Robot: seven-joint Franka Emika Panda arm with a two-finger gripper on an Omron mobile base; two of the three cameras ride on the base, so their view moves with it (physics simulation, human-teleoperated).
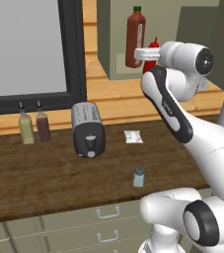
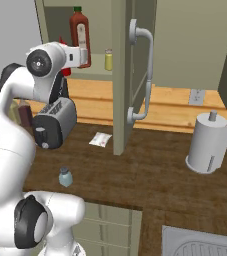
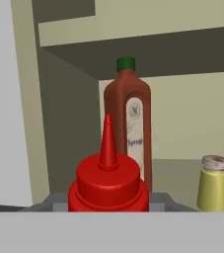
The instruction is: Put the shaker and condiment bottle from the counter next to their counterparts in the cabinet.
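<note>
The jaws look clamped on the condiment bottle point(image 3: 108, 190), at the cabinet point(image 3: 29, 99) shelf's front edge; the shaker point(image 1: 139, 177) waits near the surface's front edge.

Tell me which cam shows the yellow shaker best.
Hand view: the yellow shaker stands close and unblocked on the cabinet shelf, right of the tall bottle. In the right base view it is small and distant.

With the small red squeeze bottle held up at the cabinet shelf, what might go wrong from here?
The small red squeeze bottle sits directly in front of the tall dark-red green-capped sauce bottle; pushing straight in might topple it. The small yellow grey-capped shaker stands close alongside. The pale blue-grey shaker remains on the counter.
</note>
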